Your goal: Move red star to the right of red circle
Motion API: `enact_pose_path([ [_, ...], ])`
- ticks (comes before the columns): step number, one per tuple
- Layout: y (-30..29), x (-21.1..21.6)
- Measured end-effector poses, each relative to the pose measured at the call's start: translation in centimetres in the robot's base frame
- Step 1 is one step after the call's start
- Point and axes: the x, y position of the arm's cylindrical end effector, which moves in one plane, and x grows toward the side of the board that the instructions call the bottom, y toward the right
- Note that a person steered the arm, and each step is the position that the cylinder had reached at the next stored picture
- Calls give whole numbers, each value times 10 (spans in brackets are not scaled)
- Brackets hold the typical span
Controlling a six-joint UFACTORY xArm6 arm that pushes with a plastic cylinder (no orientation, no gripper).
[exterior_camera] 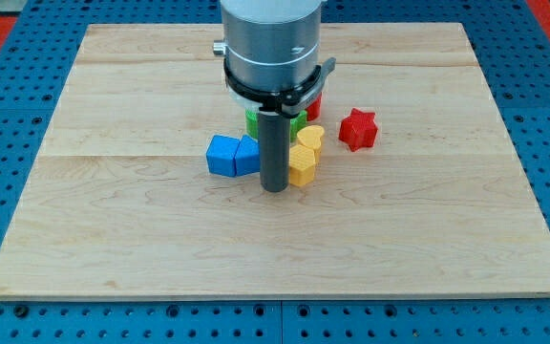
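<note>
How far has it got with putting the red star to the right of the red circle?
Not done yet: the red star-shaped block sits toward the view's lower right of a red block half-hidden behind the arm, whose shape I cannot confirm as the circle. My tip rests at the view's bottom of the cluster, beside the yellow blocks, away from the star. Pushing the star level with that red block's right side remains.

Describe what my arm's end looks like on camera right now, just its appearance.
A wide silver-grey metal cylinder fills the view's top, ringed at its base by a black clamp band with a small bolt tab on each side. Below it hangs a straight, dark grey round rod ending in my tip. No cables or markings show.
</note>
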Motion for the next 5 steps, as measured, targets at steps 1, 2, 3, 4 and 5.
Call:
enact_pose_path([
  [1, 10, -9],
  [2, 14, -9],
  [3, 62, 7],
  [4, 121, -4],
  [5, 117, -24],
])
